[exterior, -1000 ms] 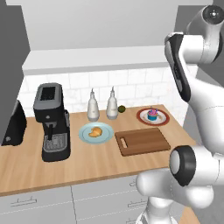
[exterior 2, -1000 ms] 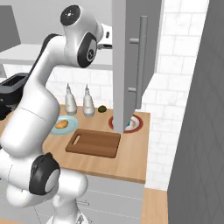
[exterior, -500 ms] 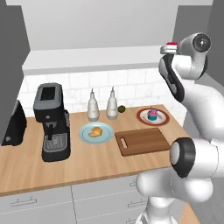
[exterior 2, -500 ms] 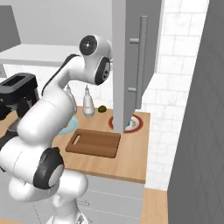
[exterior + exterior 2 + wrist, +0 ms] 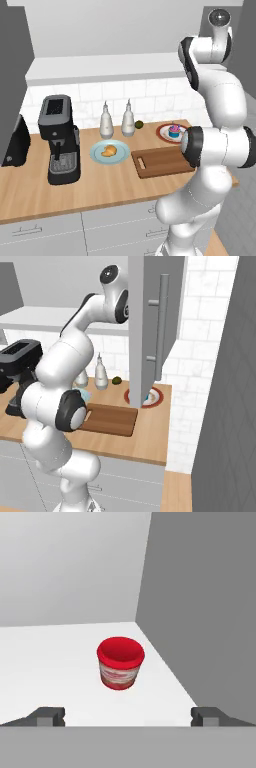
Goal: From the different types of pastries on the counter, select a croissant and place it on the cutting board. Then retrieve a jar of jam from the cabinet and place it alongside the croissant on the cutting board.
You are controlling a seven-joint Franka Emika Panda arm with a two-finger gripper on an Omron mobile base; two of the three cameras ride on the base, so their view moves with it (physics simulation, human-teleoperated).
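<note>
A small red-topped jar of jam (image 5: 120,662) stands on the pale shelf inside the cabinet (image 5: 60,662), near its dark grey right wall. My gripper (image 5: 128,717) is open, above the jar and short of it, with the jar centred between the fingertips (image 5: 47,716). Down on the counter (image 5: 75,190), the golden croissant (image 5: 107,150) lies on a blue plate. Right of that plate is the dark brown cutting board (image 5: 162,161), bare, also visible in the right base view (image 5: 112,420). The pink-and-blue cupcake (image 5: 173,131) sits on a red-rimmed plate behind the board.
The open cabinet door (image 5: 150,331) with its long handle hangs beside my upper arm. A black coffee machine (image 5: 60,137), two white bottles (image 5: 106,122), a small green fruit (image 5: 139,124) and a dark appliance (image 5: 15,145) stand on the counter's left and back.
The arm has swung further right and up, bringing the hand into the cabinet. Nothing on the counter has moved.
</note>
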